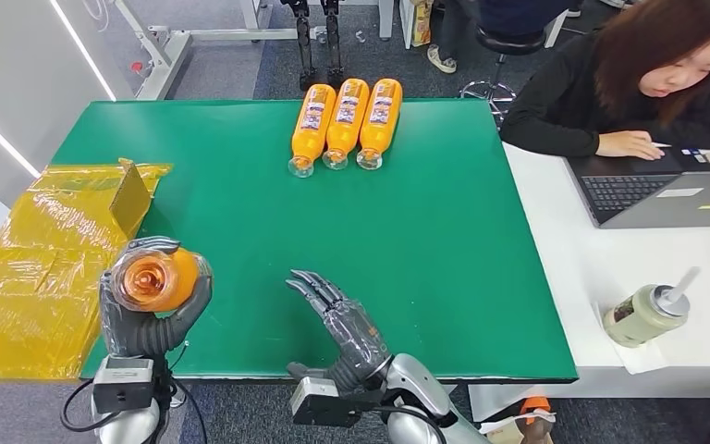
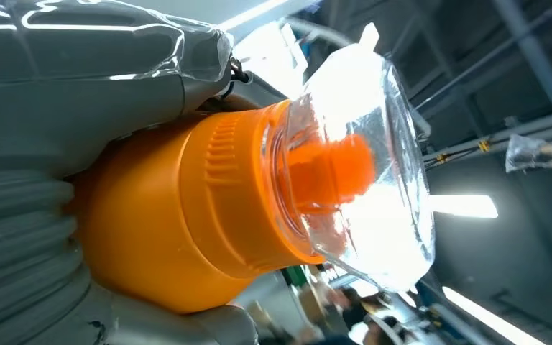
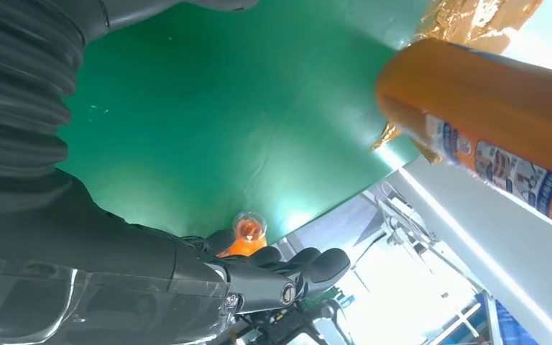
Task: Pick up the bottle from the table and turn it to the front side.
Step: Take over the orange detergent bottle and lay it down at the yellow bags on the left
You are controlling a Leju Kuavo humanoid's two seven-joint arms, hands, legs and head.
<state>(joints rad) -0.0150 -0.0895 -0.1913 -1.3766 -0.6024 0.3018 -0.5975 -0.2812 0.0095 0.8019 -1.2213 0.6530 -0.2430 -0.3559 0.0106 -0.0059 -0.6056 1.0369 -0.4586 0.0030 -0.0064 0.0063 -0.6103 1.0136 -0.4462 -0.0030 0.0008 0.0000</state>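
- One orange bottle (image 1: 153, 280) stands upright in the left hand (image 1: 148, 319), cap toward the camera, above the green table's (image 1: 444, 240) near-left corner
- Right hand (image 1: 347, 324) hovers beside it, fingers spread, empty
- Three more bottles (image 1: 345, 123) lie side by side at the far edge
- Yellow bag (image 1: 37, 250) lies left of the table

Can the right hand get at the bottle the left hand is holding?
Probably yes. The right hand is open over bare green mat, beside the left hand gripping the bottle; nothing lies between them.

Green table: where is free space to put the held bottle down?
The green table is bare between the three lying bottles and the right hand, out to its right edge. Crowded: the yellow bag beside the left hand.
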